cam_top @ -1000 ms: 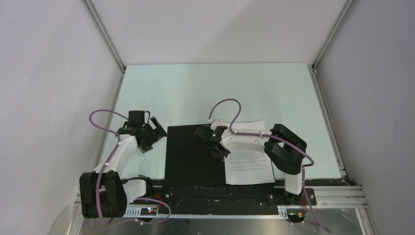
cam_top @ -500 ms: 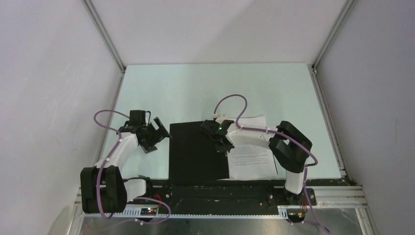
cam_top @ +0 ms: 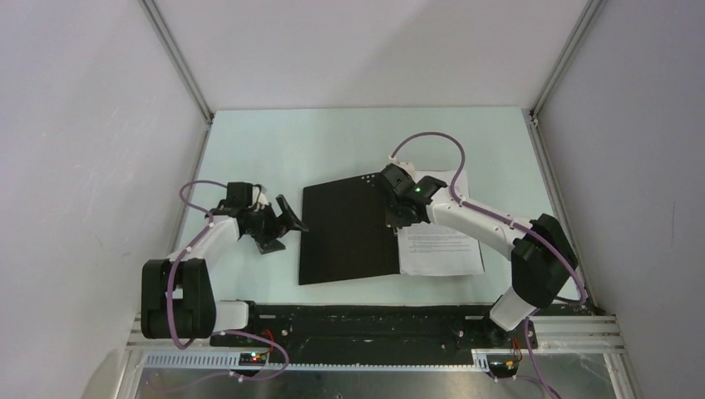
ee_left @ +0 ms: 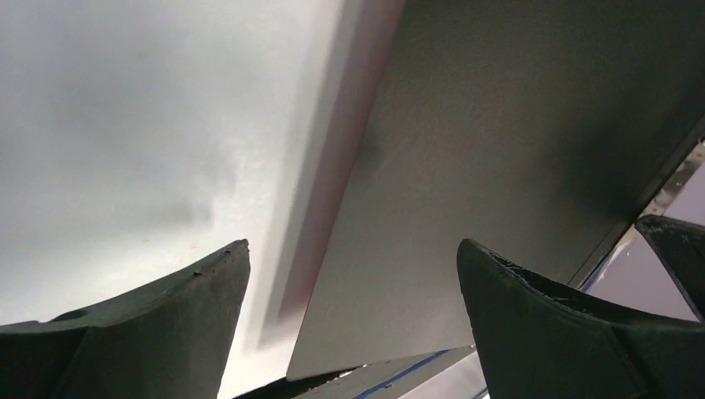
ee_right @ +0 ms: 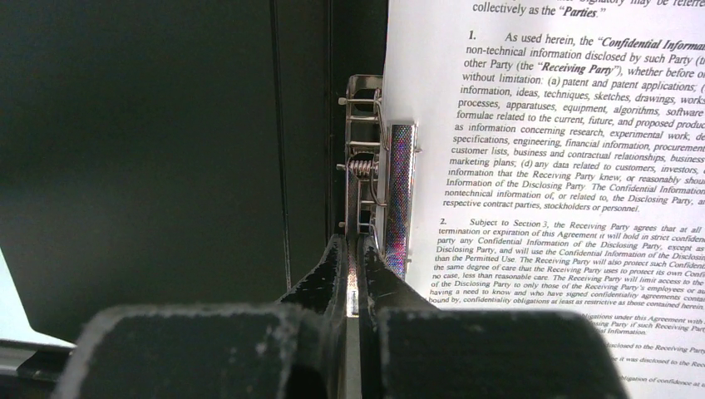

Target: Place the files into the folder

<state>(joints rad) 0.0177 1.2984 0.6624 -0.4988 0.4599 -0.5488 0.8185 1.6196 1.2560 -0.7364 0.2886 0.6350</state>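
The folder (cam_top: 345,233) is open, held up off the table (cam_top: 332,141) at the spine by my right gripper, black inside up, and the files (cam_top: 441,249) lie on its right half with their left edge at the spine. So I judge the loading nearly done, and the step in hand is fastening the sheets at the clip (ee_right: 366,158). My right gripper (ee_right: 353,249) sits at the near end of that clip with its jaws pressed together. They nip a thin metal part there (only a bright sliver shows between them). The clip's shiny bar seems to overlap the paper's edge. My left gripper (cam_top: 289,219) hangs spread wide just beside the folder's left edge, holding nothing. Next I would need a small, straight move along the spine to work the clip without dragging the sheets, then a lift of the left cover to close it. Against a second ago, folder and files are lifted off the table and slightly turned, my right arm reaches farther out, and my left gripper has come nearer the cover.
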